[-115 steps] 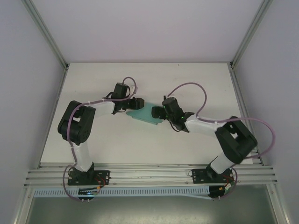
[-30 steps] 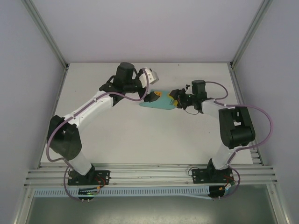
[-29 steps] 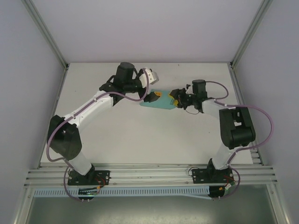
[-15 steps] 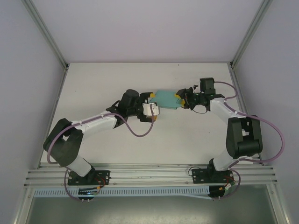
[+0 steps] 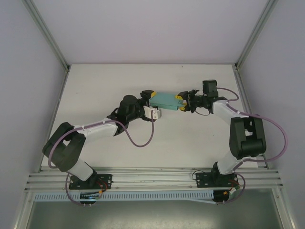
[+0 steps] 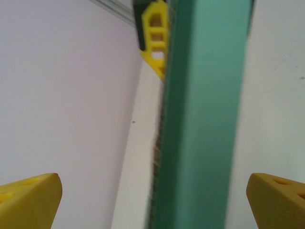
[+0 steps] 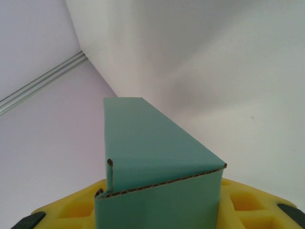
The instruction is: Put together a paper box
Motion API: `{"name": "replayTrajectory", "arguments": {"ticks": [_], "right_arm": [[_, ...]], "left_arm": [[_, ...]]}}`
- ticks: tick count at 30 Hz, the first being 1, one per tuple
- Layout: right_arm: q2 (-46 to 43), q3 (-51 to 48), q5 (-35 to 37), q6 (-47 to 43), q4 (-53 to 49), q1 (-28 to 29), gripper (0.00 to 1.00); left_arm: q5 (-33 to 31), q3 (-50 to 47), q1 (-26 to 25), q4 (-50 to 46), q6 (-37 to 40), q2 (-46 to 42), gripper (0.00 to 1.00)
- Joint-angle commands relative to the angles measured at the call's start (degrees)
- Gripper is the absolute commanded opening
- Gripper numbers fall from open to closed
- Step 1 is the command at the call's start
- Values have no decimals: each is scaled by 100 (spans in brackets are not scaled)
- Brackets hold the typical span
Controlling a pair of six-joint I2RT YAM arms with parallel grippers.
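At upper centre, right gripper point(image 5: 181, 102) pinches 1 end of the light, crushable paper box point(image 5: 166, 100); left gripper point(image 5: 153, 101) gapes.

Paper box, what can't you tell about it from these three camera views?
Top external: the paper box is too small to show whether its end flaps are tucked.
Left wrist: the box is blurred, and the top and bottom edges cut it off.
Right wrist: the bottom edge cuts off the box's lower part and the right gripper's fingers, so where they press is unseen.
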Motion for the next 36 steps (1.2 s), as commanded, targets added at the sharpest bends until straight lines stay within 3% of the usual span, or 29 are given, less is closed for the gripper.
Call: {"name": "replayTrajectory", "arguments": {"ticks": [1,9,15,25,36], "right_arm": [[232,326,-324,-384,-715,116,33],[435,490,-529,-391,-727,254,33],[470,546,-707,-413,-860,300,36],[465,608,-951,-480,-766,480,35],[497,705,-1133,-883,-1049,541,29]], "left_arm": [[40,136,-19,413,144,162,98],[529,391,-67,-621,468,205,98],[229,479,-72,-807,791,357,85],[121,478,-89,-814,1065,528,85],[-10,580,-104,-909,967,466,93]]}}
